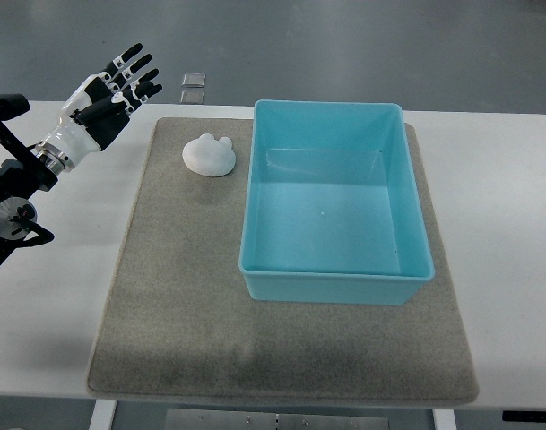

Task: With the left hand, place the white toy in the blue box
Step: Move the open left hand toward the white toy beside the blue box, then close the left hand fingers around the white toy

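A smooth white rectangular tabletop [506, 224] fills most of the view, with a grey-beige felt mat [183, 296] spread across its middle. Beyond its far edge lies a glossy grey-blue floor [344, 45], where 2 small pale square plates [193, 87] sit.

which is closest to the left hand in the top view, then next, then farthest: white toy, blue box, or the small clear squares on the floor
1. Small clear squares, just right of the left hand, beyond the table edge.
2. White toy, on the mat, right of the hand and nearer the robot.
3. Blue box, farthest right.
Ranked by picture position; the squares lie lower.
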`<state>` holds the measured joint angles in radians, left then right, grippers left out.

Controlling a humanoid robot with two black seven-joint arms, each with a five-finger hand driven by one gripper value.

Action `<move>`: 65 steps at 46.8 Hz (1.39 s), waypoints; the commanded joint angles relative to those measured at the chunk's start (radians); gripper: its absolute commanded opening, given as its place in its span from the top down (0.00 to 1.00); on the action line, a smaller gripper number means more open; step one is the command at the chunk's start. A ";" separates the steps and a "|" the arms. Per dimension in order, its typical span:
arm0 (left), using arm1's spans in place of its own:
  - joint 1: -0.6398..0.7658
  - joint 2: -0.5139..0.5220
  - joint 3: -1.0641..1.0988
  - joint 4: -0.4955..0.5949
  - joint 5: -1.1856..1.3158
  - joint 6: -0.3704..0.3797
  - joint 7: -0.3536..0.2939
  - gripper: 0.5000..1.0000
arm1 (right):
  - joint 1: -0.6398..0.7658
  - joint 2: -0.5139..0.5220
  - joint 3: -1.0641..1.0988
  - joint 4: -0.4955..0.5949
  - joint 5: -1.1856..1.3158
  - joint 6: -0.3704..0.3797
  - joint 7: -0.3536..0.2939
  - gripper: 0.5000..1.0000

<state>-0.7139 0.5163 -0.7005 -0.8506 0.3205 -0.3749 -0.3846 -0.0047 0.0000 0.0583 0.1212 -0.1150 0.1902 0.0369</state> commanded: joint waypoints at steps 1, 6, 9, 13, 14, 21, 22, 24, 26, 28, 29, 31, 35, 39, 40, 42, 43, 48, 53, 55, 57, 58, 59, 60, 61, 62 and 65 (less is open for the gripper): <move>-0.019 0.007 0.001 -0.001 0.119 0.024 -0.002 0.02 | 0.000 0.000 0.000 0.000 0.000 0.000 0.000 0.13; -0.045 0.008 0.004 -0.008 0.271 0.070 -0.003 0.14 | 0.000 0.000 0.000 0.000 0.000 0.000 0.000 0.13; -0.062 0.007 0.009 -0.015 0.383 0.106 0.000 0.19 | 0.000 0.000 0.000 0.000 0.000 0.000 0.000 0.13; -0.078 0.007 0.015 -0.027 0.538 0.137 0.001 0.20 | 0.000 0.000 0.000 0.000 0.000 0.000 0.000 0.13; -0.079 0.005 0.015 -0.027 0.572 0.143 0.001 0.20 | 0.000 0.000 0.000 0.000 0.000 0.000 0.000 0.13; -0.091 0.001 0.016 -0.028 0.797 0.209 0.001 0.20 | 0.000 0.000 0.000 0.000 0.000 0.000 0.000 0.13; -0.091 -0.001 0.018 -0.028 0.831 0.220 0.001 0.20 | 0.000 0.000 0.000 0.000 0.000 0.000 0.000 0.13; -0.093 -0.002 0.024 -0.030 0.891 0.238 0.001 0.20 | 0.000 0.000 0.000 0.000 0.000 0.000 0.000 0.13; -0.094 -0.002 0.039 -0.030 0.946 0.251 0.001 0.20 | 0.000 0.000 0.000 0.000 0.000 0.000 0.000 0.13; -0.102 -0.002 0.053 -0.028 0.994 0.260 0.001 0.20 | 0.000 0.000 0.000 0.000 0.000 0.000 0.001 0.13; -0.107 -0.002 0.061 -0.028 1.015 0.261 0.001 0.21 | 0.000 0.000 0.000 0.000 0.000 0.000 0.001 0.13; -0.113 -0.002 0.073 -0.028 1.049 0.266 0.001 0.22 | 0.000 0.000 0.000 0.000 0.000 0.000 0.000 0.13; -0.124 -0.007 0.088 -0.028 1.098 0.281 0.001 0.26 | 0.000 0.000 0.000 0.000 0.000 0.000 0.000 0.13; -0.136 -0.024 0.113 -0.021 1.146 0.301 0.001 0.29 | 0.000 0.000 0.000 0.000 0.000 0.000 0.000 0.13; -0.137 -0.024 0.121 -0.019 1.158 0.307 0.001 0.30 | 0.000 0.000 0.000 0.000 0.000 0.000 0.000 0.13; -0.144 -0.027 0.131 -0.015 1.180 0.323 0.001 0.30 | 0.000 0.000 0.000 0.000 0.000 0.000 0.000 0.13; -0.147 -0.030 0.136 -0.013 1.190 0.330 0.001 0.30 | 0.000 0.000 0.000 0.000 0.000 0.000 0.000 0.13; -0.150 -0.041 0.170 -0.012 1.210 0.367 0.001 0.30 | 0.000 0.000 0.000 0.000 0.000 0.000 0.001 0.13; -0.157 -0.044 0.216 -0.004 1.212 0.392 0.001 0.31 | 0.000 0.000 0.000 0.000 0.000 0.000 0.000 0.13; -0.163 -0.045 0.231 -0.002 1.215 0.399 0.001 0.33 | 0.000 0.000 0.000 0.000 0.000 0.000 0.000 0.13; -0.164 -0.047 0.246 0.005 1.224 0.410 0.001 0.34 | 0.000 0.000 0.000 0.000 0.000 0.000 0.000 0.13; -0.167 -0.048 0.251 0.011 1.230 0.416 0.001 0.35 | 0.000 0.000 0.000 0.000 0.000 0.000 0.000 0.13; -0.168 -0.050 0.256 0.018 1.241 0.424 0.001 0.35 | 0.000 0.000 0.000 0.000 0.000 0.000 0.000 0.13; -0.171 -0.053 0.257 0.024 1.252 0.430 0.001 0.35 | 0.000 0.000 0.000 0.000 0.000 0.000 0.000 0.13; -0.173 -0.058 0.257 0.030 1.262 0.436 0.001 0.35 | 0.000 0.000 0.000 0.000 0.000 0.000 0.001 0.13; -0.174 -0.064 0.259 0.034 1.272 0.444 0.001 0.35 | 0.000 0.000 0.000 0.000 0.000 0.000 0.001 0.13; -0.176 -0.082 0.260 0.062 1.296 0.462 0.001 0.35 | 0.000 0.000 0.000 0.000 0.000 0.000 0.000 0.13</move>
<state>-0.8884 0.4514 -0.4421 -0.8146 1.5916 0.0685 -0.3835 -0.0046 0.0000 0.0583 0.1212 -0.1151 0.1902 0.0371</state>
